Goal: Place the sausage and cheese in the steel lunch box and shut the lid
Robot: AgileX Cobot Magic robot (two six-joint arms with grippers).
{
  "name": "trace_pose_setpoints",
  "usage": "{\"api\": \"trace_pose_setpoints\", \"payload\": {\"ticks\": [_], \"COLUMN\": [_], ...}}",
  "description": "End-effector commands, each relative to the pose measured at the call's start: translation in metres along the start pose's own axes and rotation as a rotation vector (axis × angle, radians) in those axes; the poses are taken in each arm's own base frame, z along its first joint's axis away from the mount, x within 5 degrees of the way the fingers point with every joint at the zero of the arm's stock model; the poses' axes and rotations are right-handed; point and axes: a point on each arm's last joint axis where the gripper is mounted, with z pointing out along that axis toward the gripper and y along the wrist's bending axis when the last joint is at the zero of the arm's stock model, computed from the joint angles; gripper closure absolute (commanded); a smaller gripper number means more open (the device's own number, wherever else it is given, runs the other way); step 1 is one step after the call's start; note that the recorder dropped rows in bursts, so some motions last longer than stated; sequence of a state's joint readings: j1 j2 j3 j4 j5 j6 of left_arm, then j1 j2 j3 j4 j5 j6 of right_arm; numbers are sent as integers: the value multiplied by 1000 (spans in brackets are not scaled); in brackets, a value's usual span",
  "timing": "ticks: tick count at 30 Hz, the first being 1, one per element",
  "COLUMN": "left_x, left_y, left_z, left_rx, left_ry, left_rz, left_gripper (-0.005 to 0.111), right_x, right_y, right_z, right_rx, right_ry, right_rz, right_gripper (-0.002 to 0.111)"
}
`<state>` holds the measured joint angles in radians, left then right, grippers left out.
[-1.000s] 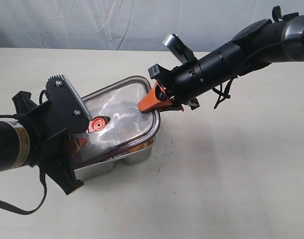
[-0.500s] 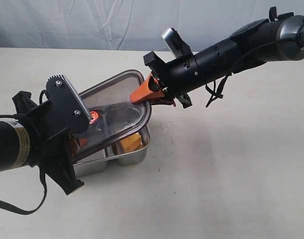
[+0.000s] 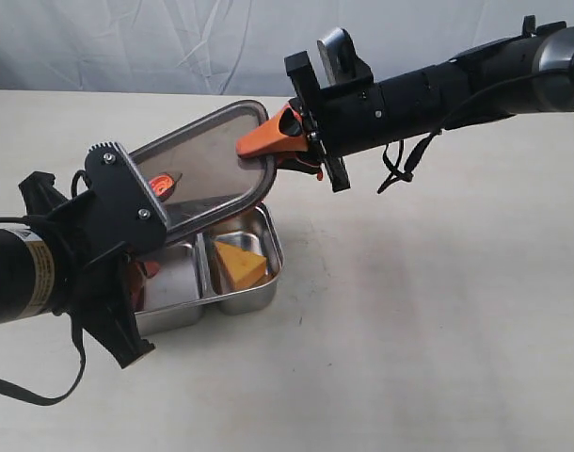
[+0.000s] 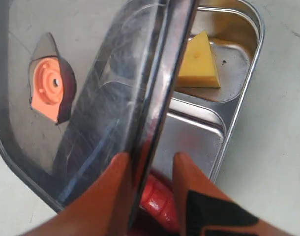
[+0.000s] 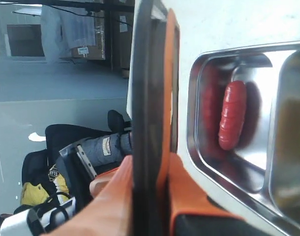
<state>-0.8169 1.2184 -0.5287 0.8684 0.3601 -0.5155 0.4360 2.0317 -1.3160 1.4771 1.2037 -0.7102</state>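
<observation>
Left end effector (image 4: 149, 196) and right end effector (image 3: 268, 141) pinch the tilted lid (image 3: 207, 165) — half-hiding the sausage (image 5: 232, 120) in the steel lunch box (image 3: 247, 299).

The lid (image 4: 91, 73) is tilting above the steel lunch box (image 4: 241, 105), its rim between the fingers (image 4: 199, 196) of the left gripper (image 4: 150, 164).
The dark rim is running from the top centre of the frame to the bottom, with the orange valve (image 4: 51, 88) showing at the upper left. The sausage (image 4: 157, 204) is peeking out between the orange fingers at the bottom edge; the cheese (image 4: 199, 61) is lying in the upper-right compartment.
</observation>
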Motion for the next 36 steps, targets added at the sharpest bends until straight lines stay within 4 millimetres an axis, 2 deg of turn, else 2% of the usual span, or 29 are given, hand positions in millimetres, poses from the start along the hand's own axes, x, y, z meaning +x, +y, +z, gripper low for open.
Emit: {"api": "trace_pose_setpoints", "payload": {"ticks": [1,4,10,18,22,27,36], "left_x": [1,2,0,3,4,4,5], "left_y": [0,1,4,14,17,18,20], "left_z": [1,1,1,0,-1,-1,-2], "left_rx": [-11,-14,-51,-155,-192,-200,-228], "left_ry": [14,18,0,23,43,36,52], "left_rz": [15,17,-11,-35,-34,-51,-44], "left_gripper": [78,78,78,78,78,78,78], "right_x": [-2,1,3,5,5,5,10], "right_y": [2,-13,-26,-29,-19,4,9], "right_z": [-1,3,18,20,17,9,17], "right_rx": [-26,17,-5,14,10,-9,-18], "right_ry": [-5,41,54,76,68,43,64], "right_rz": [-55,-42,-15,-14,-38,-88,-97], "right_gripper": [109,109,109,109,109,109,109]}}
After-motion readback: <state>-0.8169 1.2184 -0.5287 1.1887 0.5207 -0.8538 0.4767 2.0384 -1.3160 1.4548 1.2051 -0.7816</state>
